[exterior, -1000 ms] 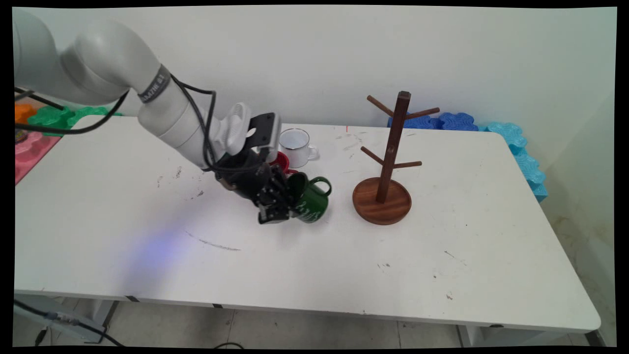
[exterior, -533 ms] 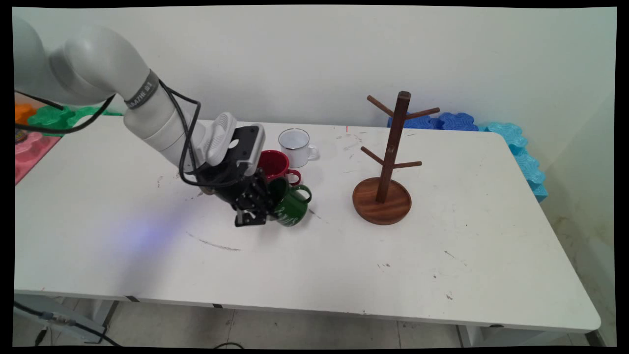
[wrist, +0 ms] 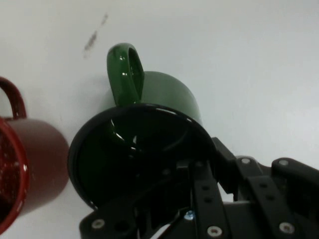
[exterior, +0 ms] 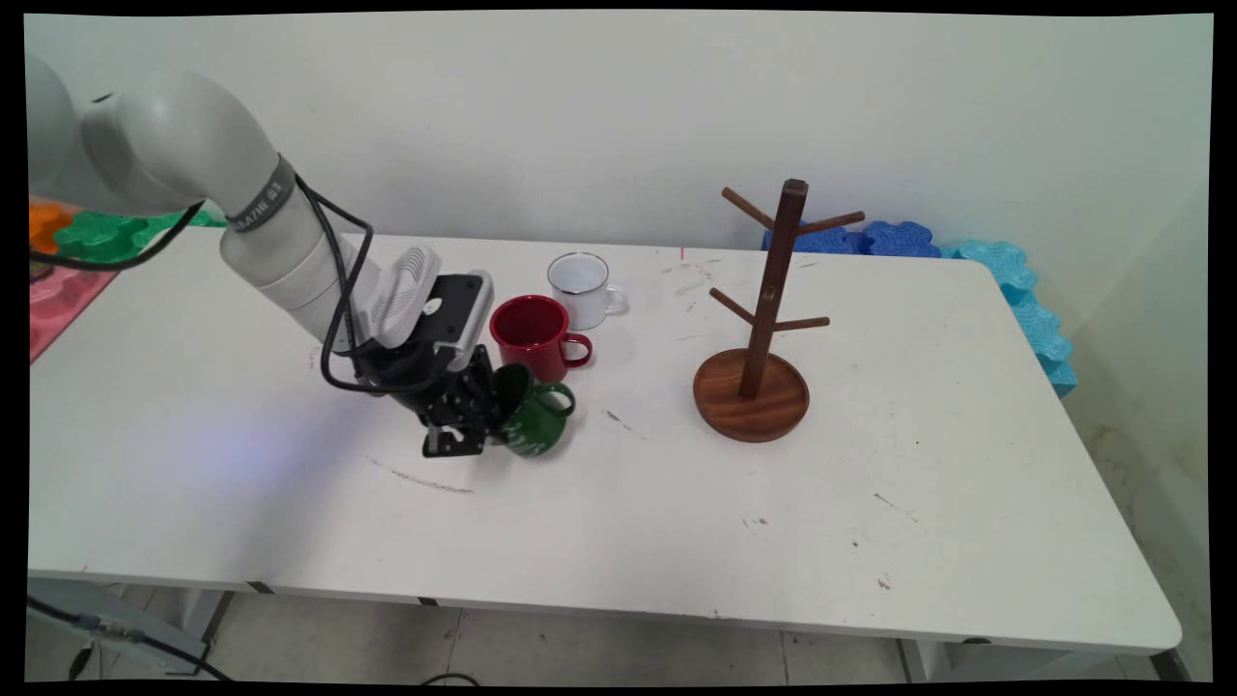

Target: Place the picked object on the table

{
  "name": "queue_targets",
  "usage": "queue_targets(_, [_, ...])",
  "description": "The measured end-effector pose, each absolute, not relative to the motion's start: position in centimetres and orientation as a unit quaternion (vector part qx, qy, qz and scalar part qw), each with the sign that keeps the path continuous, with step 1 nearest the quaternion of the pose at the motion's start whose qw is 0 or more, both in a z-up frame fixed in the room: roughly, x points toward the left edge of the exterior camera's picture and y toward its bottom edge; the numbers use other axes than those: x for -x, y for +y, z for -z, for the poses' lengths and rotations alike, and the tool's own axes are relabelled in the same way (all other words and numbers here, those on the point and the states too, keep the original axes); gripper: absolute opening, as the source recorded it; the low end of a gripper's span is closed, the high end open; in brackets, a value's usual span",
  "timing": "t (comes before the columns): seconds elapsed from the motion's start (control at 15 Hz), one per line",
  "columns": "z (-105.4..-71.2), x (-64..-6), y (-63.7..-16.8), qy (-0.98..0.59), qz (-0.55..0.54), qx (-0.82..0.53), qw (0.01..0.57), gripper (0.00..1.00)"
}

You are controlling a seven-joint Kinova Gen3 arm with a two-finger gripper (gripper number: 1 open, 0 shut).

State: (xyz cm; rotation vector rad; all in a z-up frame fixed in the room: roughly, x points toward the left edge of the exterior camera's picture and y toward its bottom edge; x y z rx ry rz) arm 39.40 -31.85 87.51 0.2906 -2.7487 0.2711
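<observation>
At the far left edge, beyond the white table [exterior: 242,503], lie orange, green and pink foam pieces [exterior: 72,251]. The white arm [exterior: 242,213] reaches down from the upper left, black cables [exterior: 333,290] looping along it, and ends in the black gripper [exterior: 478,416] low over the table's left-centre. The gripper is clamped on the rim of a green mug [exterior: 532,420], one finger inside the mouth and the other against the outer wall, as the hand view shows. The green mug [wrist: 144,134] is tilted, its dark mouth turned toward the hand and its handle pointing away from it; whether its lower side touches the table cannot be told. Just behind it stands a red mug [exterior: 532,333], upright, handle to the right, close beside the green one but apart from it. Further back and slightly right stands a small white mug [exterior: 580,285], also upright. Well to the right stands a dark wooden mug tree [exterior: 768,319] on a round base, its pegs bare. Behind it, against the wall, lie blue foam pieces [exterior: 966,266].
</observation>
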Motion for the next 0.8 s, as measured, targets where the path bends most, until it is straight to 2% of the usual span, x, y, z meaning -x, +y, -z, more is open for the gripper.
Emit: queue_targets(0.8, [-86.4,-40.8,-31.4,-0.981,-0.092,-0.093,0.142,0.00])
